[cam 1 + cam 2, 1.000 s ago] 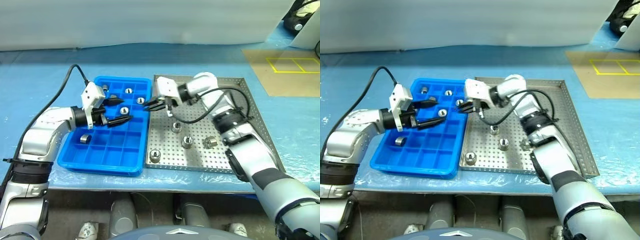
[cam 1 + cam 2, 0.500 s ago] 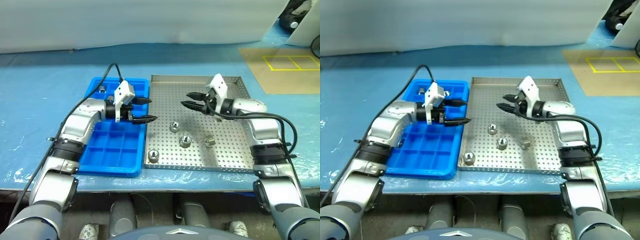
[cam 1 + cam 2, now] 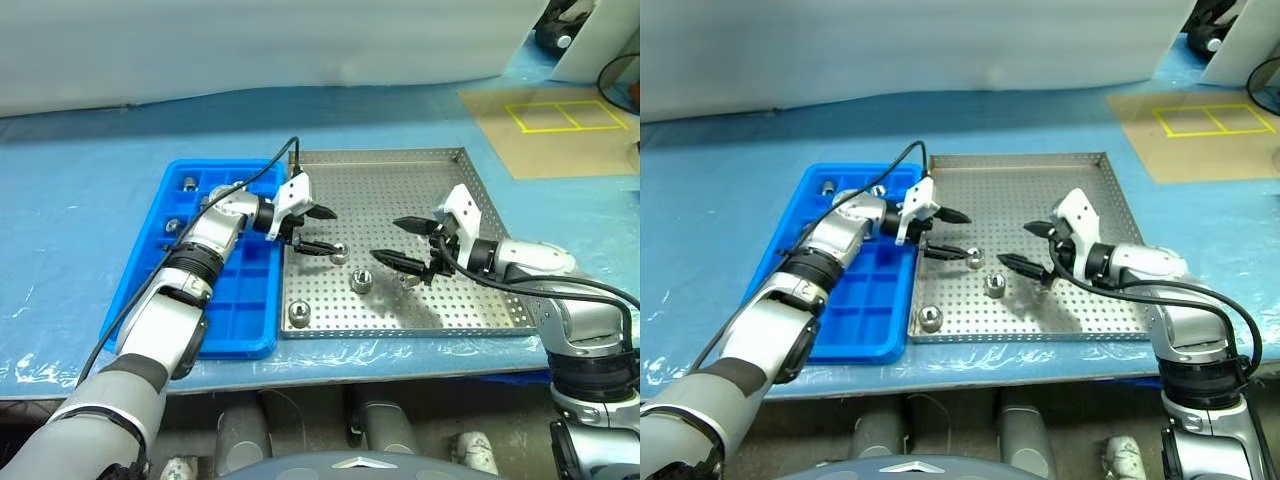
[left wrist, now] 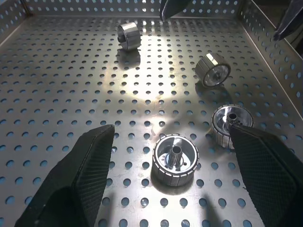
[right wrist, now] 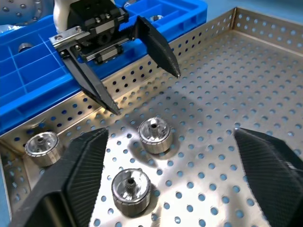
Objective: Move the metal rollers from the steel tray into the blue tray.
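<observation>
Both grippers are hovering released over the steel tray (image 3: pixel 400 180): left gripper (image 3: pixel 318 229) near its left edge, right gripper (image 3: pixel 405 243) mid-tray. 4 rollers (image 3: pixel 361 282) are sitting in the tray's front-left part; its back half is bare. Blue tray (image 3: pixel 150 260) is touching the left edge, arm hiding several compartments.

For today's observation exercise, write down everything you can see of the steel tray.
The steel tray is a nearly square, silver-grey metal pan with a floor perforated in regular rows of small round holes and a low raised rim, also perforated. It lies flat on the blue-covered table, close beside the blue tray. Four metal rollers rest on its floor, toward the near side. The left pincer and right pincer hover open above it, holding nothing.
</observation>
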Controlling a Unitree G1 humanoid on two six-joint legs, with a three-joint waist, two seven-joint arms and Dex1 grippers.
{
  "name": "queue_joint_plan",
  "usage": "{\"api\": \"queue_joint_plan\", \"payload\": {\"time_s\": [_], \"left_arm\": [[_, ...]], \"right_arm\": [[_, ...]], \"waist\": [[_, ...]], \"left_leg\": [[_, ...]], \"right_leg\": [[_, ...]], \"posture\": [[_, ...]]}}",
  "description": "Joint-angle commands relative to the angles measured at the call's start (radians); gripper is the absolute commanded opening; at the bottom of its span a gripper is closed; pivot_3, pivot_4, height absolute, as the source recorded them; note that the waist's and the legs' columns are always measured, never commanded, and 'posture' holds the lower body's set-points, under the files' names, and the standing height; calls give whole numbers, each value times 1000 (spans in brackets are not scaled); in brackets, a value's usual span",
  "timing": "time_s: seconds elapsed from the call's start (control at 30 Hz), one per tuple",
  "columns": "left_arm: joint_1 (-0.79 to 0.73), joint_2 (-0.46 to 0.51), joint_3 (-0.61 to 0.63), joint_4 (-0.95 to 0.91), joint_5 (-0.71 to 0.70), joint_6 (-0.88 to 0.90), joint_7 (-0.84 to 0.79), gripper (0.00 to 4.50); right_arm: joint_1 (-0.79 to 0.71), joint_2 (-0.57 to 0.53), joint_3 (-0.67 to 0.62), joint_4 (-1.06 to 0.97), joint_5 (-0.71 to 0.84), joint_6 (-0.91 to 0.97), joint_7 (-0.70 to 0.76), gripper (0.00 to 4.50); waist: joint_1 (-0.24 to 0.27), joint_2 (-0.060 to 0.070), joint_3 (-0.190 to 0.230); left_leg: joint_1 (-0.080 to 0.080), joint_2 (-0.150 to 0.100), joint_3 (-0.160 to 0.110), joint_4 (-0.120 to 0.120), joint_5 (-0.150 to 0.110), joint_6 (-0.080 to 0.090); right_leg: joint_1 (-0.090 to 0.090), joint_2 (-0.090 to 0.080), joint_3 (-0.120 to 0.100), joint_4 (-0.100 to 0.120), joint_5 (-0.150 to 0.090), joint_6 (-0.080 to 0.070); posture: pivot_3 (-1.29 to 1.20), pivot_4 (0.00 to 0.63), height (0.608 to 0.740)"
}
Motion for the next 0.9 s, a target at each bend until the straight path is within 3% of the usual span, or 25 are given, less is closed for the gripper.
{"api": "queue_joint_plan", "payload": {"time_s": [0.03,0.33,0.9], "left_arm": [[-38,-6,-12,56,49,-76,-18,4100],[-70,-67,-19,177,142,-168,42,4100],[-95,-125,-52,259,273,-172,114,4100]], "right_arm": [[-5,-16,-3,-36,17,-5,-34,4485],[16,-21,20,-53,13,-29,-79,4485],[75,-42,25,-54,-25,-88,-167,4485]], "waist": [[1,0,0],[0,0,0],[-2,5,-3]], "left_leg": [[0,0,0,0,0,0],[1,0,1,0,-2,4],[7,-2,1,0,-4,6]], "right_leg": [[0,0,0,-1,0,0],[3,0,0,-5,1,2],[12,-2,1,-9,0,4]], "posture": [[-417,150,740],[-447,150,740],[-502,150,740]]}}
